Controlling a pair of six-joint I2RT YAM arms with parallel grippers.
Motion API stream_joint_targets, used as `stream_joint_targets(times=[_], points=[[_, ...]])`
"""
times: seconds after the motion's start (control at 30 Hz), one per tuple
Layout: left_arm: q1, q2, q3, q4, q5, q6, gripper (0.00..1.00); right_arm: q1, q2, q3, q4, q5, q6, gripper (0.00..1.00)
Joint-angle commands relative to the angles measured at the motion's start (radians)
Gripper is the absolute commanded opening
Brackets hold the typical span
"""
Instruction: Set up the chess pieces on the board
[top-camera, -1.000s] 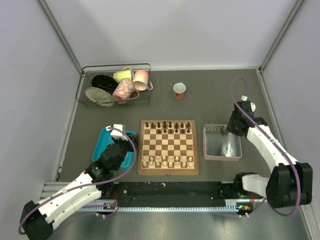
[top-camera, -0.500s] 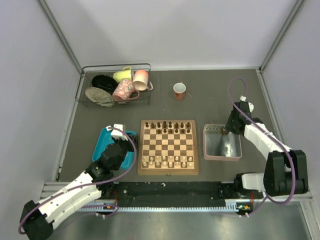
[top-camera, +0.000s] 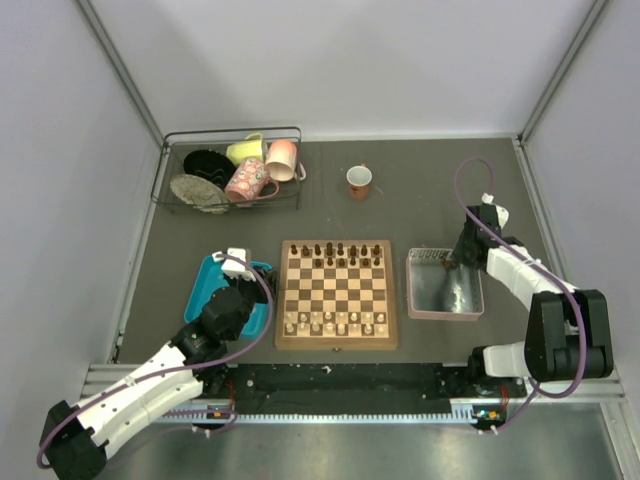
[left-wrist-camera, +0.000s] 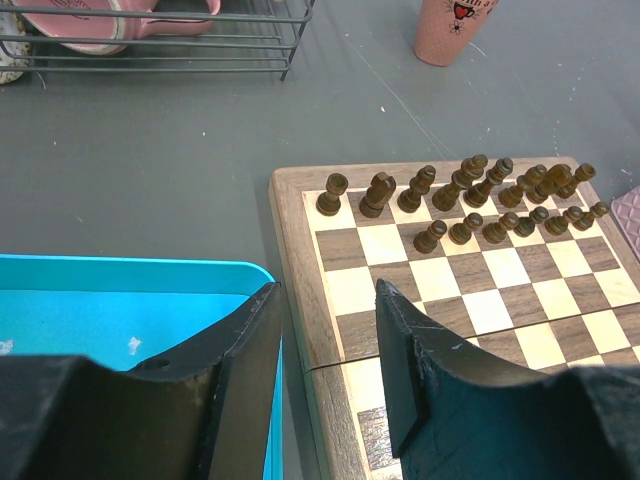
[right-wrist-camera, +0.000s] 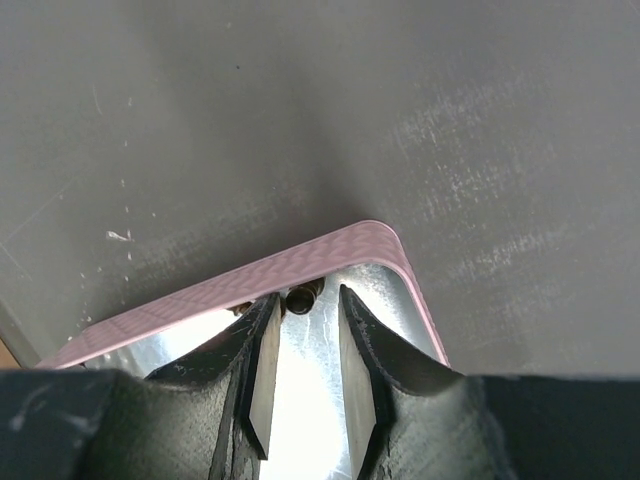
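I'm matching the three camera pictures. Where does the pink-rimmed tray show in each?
Top view: tray right of the chessboard, right gripper at its far edge.
Left wrist: a pink sliver at the right edge, beside the chessboard.
Right wrist: its pink corner rim crosses the middle, a dark chess piece inside.
Shared landmark: the chessboard, top and left wrist.

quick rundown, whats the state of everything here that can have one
left tool, open, empty, between blue tray and board
right tool, open, tips at the loose dark piece
loose dark piece, lying in pink tray corner, not gripped
board, open flat
dark pieces, standing on far rows
pale pieces, standing on near rows
cup, upright
mugs, tipped in rack
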Motion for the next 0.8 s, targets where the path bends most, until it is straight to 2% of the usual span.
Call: stream_joint_targets(times=[0.0, 0.33, 0.77], points=[[0.004, 0.002, -0.004, 0.042, 0.002, -0.003, 0.47, -0.018, 0.010, -0.007, 0.070, 0.029, 0.006, 0.29], [0.004, -0.001, -0.004, 0.042, 0.004, -0.003, 0.47, -0.025, 0.026, -0.009, 0.074, 0.026, 0.012, 0.27], [0.004, -0.002, -0.005, 0.044, 0.004, -0.003, 0.47, -0.028, 0.031, -0.006, 0.061, 0.017, 0.009, 0.12]])
